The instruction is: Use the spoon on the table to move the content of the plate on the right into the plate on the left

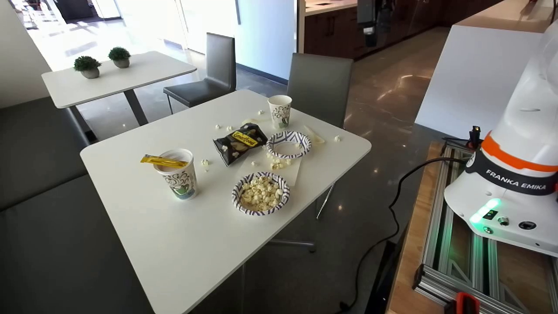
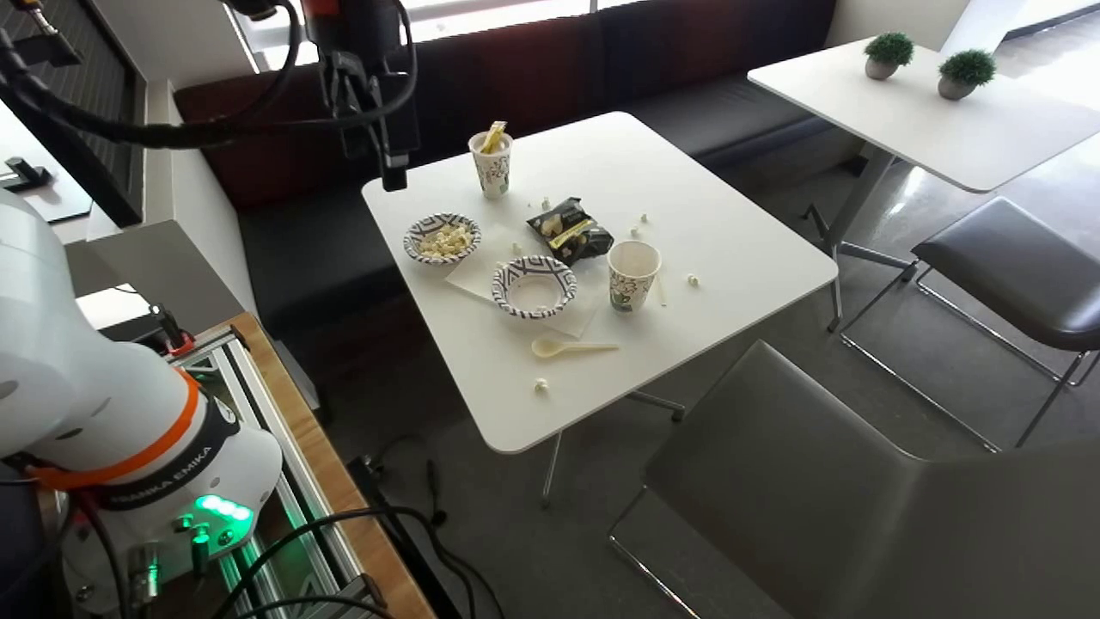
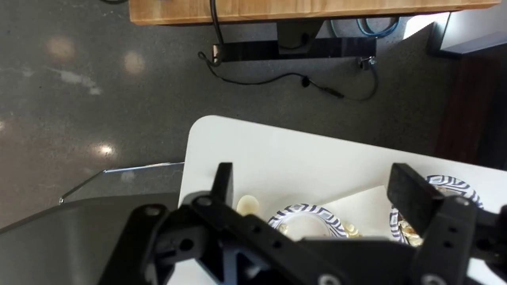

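Observation:
A pale plastic spoon (image 2: 559,347) lies on the white table, its handle beside the cup-side corner; it also shows in an exterior view (image 1: 315,136) and partly in the wrist view (image 3: 248,205). A patterned paper bowl (image 1: 236,196) is full of popcorn (image 1: 261,193); it also shows in an exterior view (image 2: 414,243). A matching bowl (image 2: 533,297) is nearly empty, with a few bits inside; in the wrist view (image 3: 307,227) its lower part is hidden. My gripper (image 3: 313,174) is open and empty, high above the table, also visible in an exterior view (image 2: 387,168).
A black snack bag (image 1: 240,141) lies mid-table. A paper cup (image 1: 280,111) stands near the nearly empty bowl; another cup (image 1: 178,174) holds yellow packets. A napkin (image 1: 294,172) lies under the bowl. Loose popcorn (image 2: 540,385) is scattered. A chair (image 2: 791,464) stands beside the table.

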`<action>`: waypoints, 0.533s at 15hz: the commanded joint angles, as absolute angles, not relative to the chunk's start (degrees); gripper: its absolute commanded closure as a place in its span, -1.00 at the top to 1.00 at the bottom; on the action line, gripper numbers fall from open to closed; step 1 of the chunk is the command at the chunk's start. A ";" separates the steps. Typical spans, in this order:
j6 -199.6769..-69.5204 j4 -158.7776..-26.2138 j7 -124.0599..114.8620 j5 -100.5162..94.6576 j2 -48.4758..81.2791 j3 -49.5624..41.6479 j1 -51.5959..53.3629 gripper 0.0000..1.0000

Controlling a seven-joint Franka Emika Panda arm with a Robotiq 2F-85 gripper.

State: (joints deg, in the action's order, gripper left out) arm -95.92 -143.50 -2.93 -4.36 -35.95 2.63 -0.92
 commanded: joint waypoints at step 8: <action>-100.31 -132.42 -13.33 8.38 -1.72 -0.95 -2.91 1.00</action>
State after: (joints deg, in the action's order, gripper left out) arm -98.19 -134.11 -11.10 5.21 -9.26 1.00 -1.57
